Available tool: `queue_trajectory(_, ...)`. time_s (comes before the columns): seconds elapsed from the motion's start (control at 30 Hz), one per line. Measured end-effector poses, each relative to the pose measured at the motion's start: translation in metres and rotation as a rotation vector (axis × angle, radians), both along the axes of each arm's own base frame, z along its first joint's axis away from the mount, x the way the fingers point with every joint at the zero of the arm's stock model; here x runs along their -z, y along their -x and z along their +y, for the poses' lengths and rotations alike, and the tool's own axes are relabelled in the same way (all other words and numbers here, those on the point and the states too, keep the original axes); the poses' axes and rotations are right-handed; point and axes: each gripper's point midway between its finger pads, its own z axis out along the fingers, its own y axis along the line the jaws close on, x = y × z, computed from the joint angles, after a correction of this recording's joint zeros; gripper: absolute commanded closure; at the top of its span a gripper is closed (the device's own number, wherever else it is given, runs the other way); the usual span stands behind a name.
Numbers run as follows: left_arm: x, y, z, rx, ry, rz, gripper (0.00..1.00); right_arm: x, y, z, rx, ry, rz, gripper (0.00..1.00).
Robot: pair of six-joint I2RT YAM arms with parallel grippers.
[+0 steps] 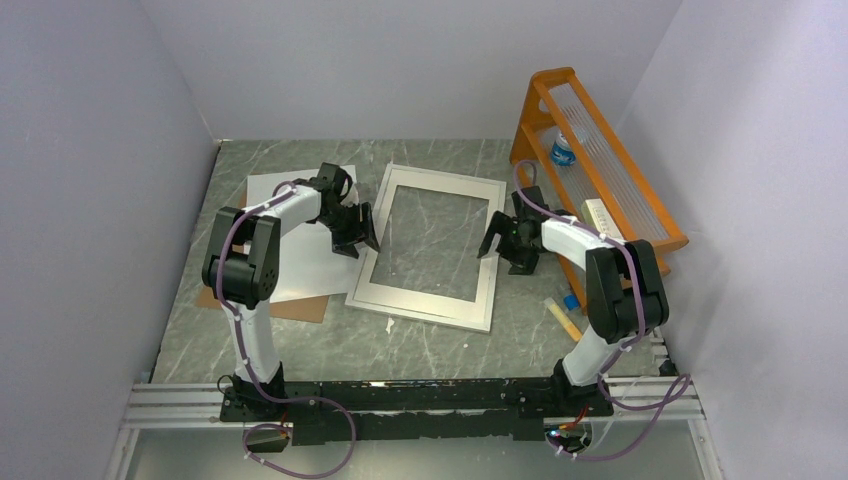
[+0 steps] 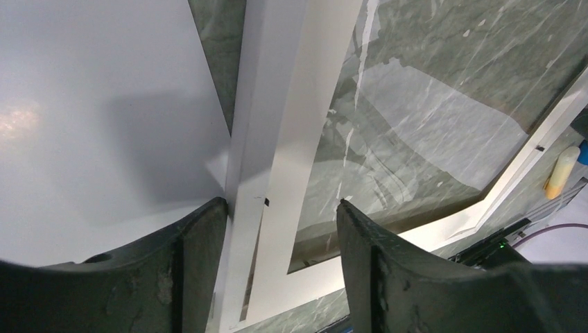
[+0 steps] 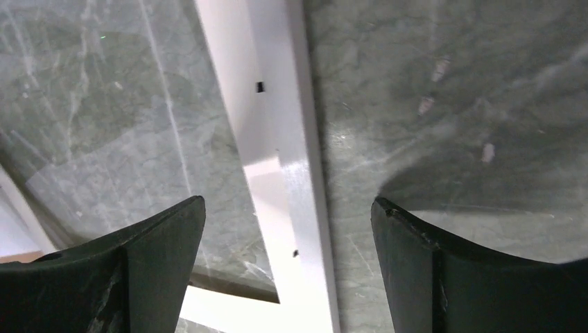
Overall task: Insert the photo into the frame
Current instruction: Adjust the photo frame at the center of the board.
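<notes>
Both arms appear set to take the frame (image 1: pixel 418 308) by its two long sides. The left gripper (image 1: pixel 355 235) is spread wide across the left rail, and the right gripper (image 1: pixel 496 240) is spread even wider across the right rail. Neither holds anything.

To do this well, each gripper should probably come down square to its rail and close only on the rail. The two should close together, so that the frame does not swivel on the marbled table (image 1: pixel 330 345). What looks like the white card mat (image 1: pixel 445 182) lies slightly askew on the frame, so a pinch may catch the card instead of the rail.

The left side needs more care. In the left wrist view, the left gripper's (image 2: pixel 281 229) outer finger (image 2: pixel 197 263) sits at the edge of the photo (image 2: pixel 104 104), and could drag it.

The photo (image 1: pixel 290 250) lies white side up on the brown backing board (image 1: pixel 300 308), left of the frame. Its right edge runs just beside the left rail (image 2: pixel 244 90). The pictures do not show whether the two touch.

In the right wrist view, the right gripper (image 3: pixel 288 208) has only the rail (image 3: pixel 299 194) and bare table between its fingers. It is well apart from the photo.
</notes>
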Motion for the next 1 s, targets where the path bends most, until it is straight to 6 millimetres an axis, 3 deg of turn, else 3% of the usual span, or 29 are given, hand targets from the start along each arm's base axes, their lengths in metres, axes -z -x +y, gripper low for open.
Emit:
queue_trajectory(0.3,0.004,0.023,0.001,0.001,0.026,0.041,0.41,-0.006,-0.004,0.024,-0.127,-0.127,-0.028,0.12)
queue_trajectory(0.67,-0.001,0.069,0.028,-0.057,-0.044,0.068,0.39,-0.007,0.008,0.056,-0.264,-0.18,-0.05,0.15)
queue_trajectory(0.87,-0.002,0.103,0.039,-0.101,-0.08,0.109,0.21,-0.007,0.018,0.069,-0.298,-0.168,-0.043,0.15)
queue_trajectory(1.0,-0.015,0.103,0.04,-0.125,-0.087,0.074,0.15,-0.005,0.022,0.062,-0.263,-0.101,-0.026,0.14)
